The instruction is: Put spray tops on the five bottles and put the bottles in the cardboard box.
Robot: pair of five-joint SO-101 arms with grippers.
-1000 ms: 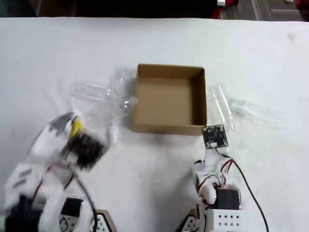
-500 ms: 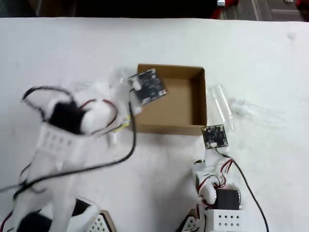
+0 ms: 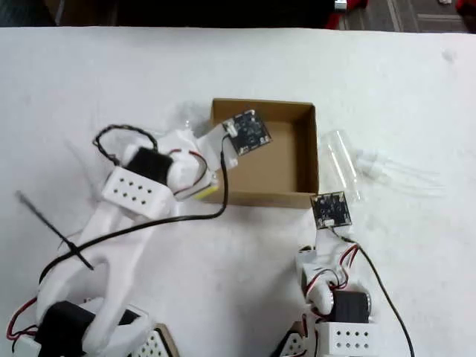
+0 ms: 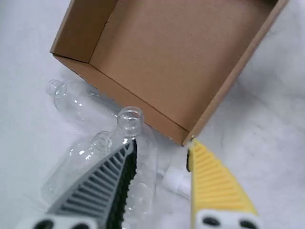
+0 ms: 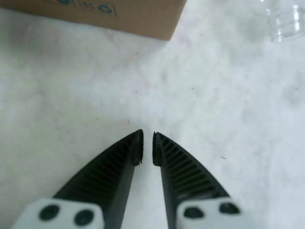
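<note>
Looks barely started: brown cardboard box [image 3: 260, 198] empty, clear plastic bottles [image 4: 78, 102] uncapped beside it, left hand [image 4: 162, 145] released above them, right hand [image 5: 147, 138] clenched.

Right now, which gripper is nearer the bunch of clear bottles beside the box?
Left. The left gripper hangs open right over the bottles, at a corner of the box. The right gripper is by the box's other near corner, over the table, away from them.

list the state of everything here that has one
cardboard box, upright, open, empty
bottles left of the box, lying down, no tops
bottle right of the box, lying down, no top
spray tops, loose on the table
left hand, open, empty
right hand, shut, empty
</note>
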